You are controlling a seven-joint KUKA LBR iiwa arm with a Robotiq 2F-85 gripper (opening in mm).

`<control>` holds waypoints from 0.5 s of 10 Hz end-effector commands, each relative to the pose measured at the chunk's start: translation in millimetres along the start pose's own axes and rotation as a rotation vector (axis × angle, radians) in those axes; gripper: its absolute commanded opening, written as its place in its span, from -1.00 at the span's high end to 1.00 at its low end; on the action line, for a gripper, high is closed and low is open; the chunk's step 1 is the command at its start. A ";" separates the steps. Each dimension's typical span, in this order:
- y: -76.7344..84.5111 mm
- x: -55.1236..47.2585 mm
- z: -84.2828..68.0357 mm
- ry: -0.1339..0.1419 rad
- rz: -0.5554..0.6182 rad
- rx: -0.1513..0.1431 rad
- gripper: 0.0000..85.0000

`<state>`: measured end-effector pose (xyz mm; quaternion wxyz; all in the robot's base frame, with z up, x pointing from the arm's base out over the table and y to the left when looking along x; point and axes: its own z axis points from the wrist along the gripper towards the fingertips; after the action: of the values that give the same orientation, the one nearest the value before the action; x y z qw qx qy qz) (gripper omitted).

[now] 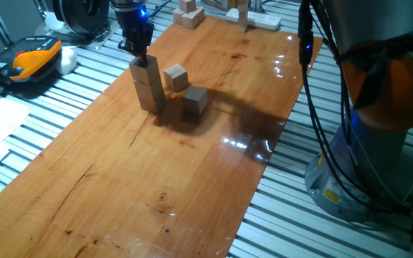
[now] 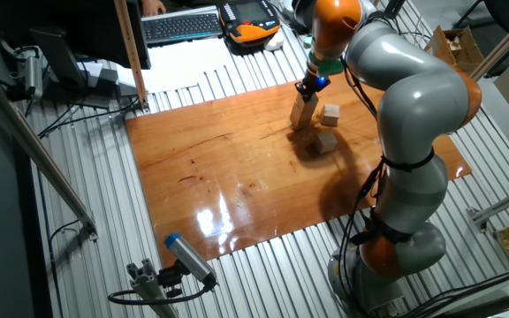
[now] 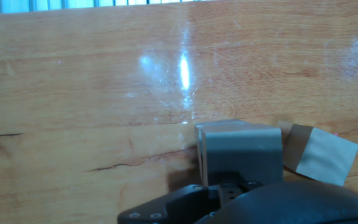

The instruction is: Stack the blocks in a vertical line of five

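Spreading under everything, the glossy reddish wooden board [image 1: 192,165] carries a three-high stack of light-tan wooden cubes [image 1: 148,89]. Its top cube (below the shut black two-finger gripper [image 1: 138,51]) could topple if bumped; two loose tan cubes [image 1: 176,77] wait beside.

Light: bright, even, from overhead.
Glare: white patches on the board [image 1: 192,143], toward 4 o'clock; hand view, a streak at 12 o'clock.
Shadows: soft, beside the blocks [image 1: 149,82].
Focus: hand view soft at 6 o'clock.

Matt bare-wood blocks [image 1: 148,84] on a glossy varnished wooden board [image 1: 192,158].
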<state>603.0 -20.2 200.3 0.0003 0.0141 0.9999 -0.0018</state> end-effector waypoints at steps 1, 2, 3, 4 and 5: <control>0.0 0.1 0.0 0.000 0.003 0.003 1.00; -0.1 0.3 0.0 0.000 0.006 0.010 1.00; -0.2 0.5 -0.1 0.000 0.011 0.012 1.00; -0.1 1.1 -0.3 -0.002 0.013 0.007 1.00; 0.6 1.6 -0.5 -0.003 0.013 0.003 1.00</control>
<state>601.4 -19.4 200.9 0.0018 0.0204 0.9998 -0.0026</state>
